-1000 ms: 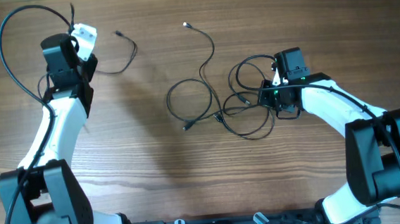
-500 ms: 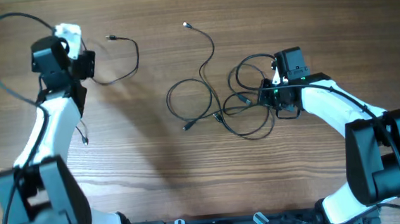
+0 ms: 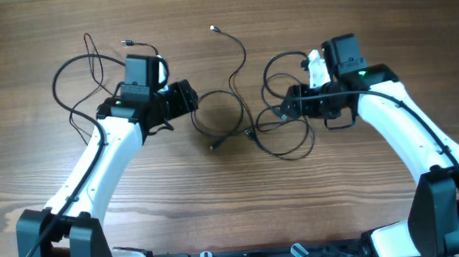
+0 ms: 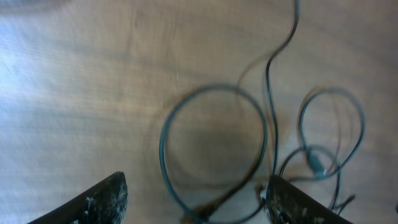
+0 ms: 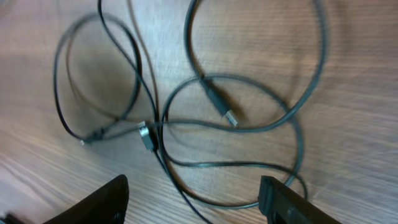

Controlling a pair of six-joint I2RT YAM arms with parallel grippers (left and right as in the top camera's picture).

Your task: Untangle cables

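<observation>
Several thin black cables lie in a tangle at mid-table: a round loop (image 3: 219,115) and a knot of loops (image 3: 288,134) to its right. One strand runs up to a metal plug (image 3: 213,28). A separate cable's plug (image 3: 126,43) shows by the left arm; much of the rest lies in a loop left of the arm. My left gripper (image 3: 187,99) stands open just left of the round loop (image 4: 211,140), nothing between its fingers (image 4: 102,200). My right gripper (image 3: 289,105) hangs open over the knot, above a plug end (image 5: 229,116) and a crossing (image 5: 147,134). The left wrist view is blurred.
Thicker black robot wires (image 3: 72,83) arc off the left arm at the upper left. The tabletop is brown wood (image 3: 218,202). Both arm bases stand at the near edge.
The left arm swung from the far left to the centre loop, leaving one cable behind at the upper left. Both grippers opened; the right one lifted off the knot.
</observation>
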